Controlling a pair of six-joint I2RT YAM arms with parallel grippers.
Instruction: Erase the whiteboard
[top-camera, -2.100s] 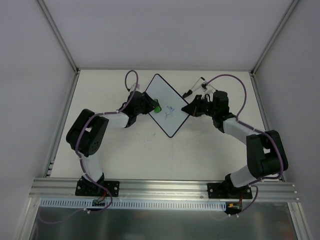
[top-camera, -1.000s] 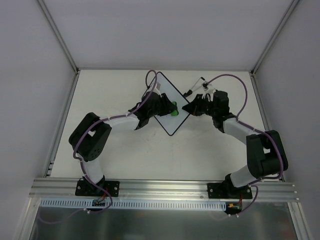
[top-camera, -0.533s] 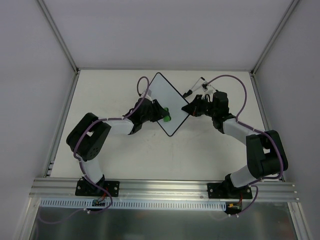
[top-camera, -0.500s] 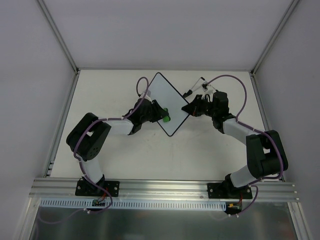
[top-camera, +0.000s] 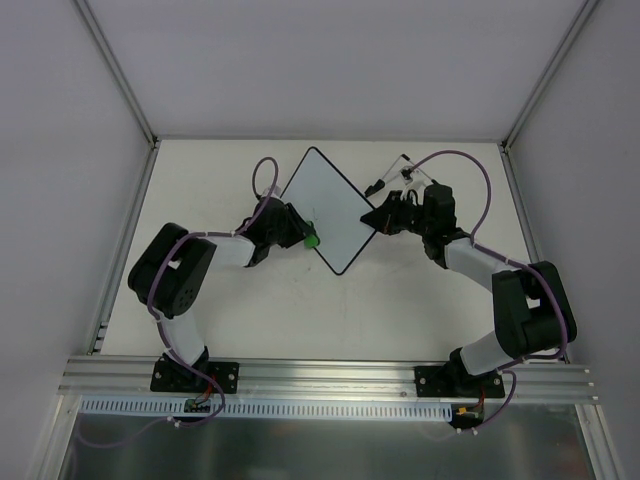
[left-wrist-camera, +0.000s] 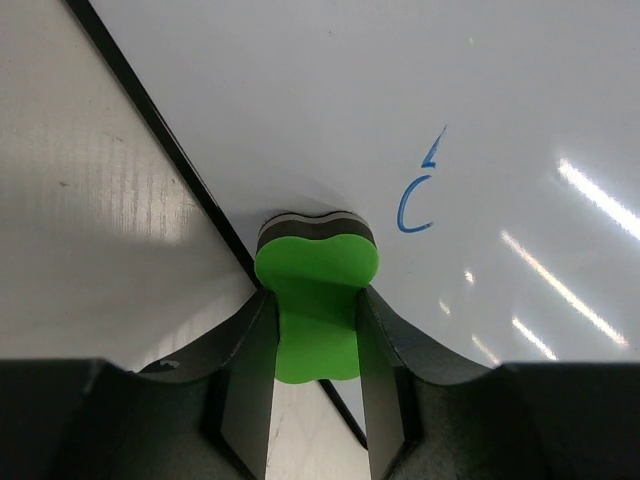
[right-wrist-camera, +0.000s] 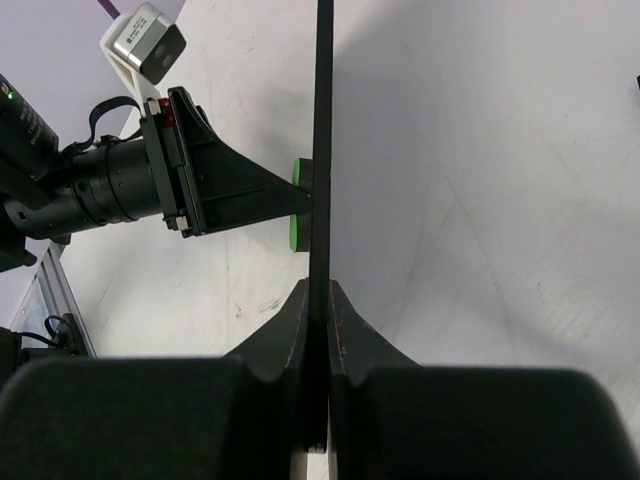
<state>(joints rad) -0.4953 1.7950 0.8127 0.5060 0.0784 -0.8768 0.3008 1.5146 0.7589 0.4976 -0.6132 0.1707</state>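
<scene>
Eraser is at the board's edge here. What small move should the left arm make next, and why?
Probably slide the green eraser across the whiteboard onto the blue marks. The left gripper grips it at the board's rim, the marks sit unerased beyond it, and the right gripper clamps the board's edge.

No readable text, brand or number found. Only blue C-shaped stroke (left-wrist-camera: 413, 205) with short tick (left-wrist-camera: 433, 148) above it noted on whiteboard (left-wrist-camera: 300, 90), left wrist view; not legible as word
</scene>
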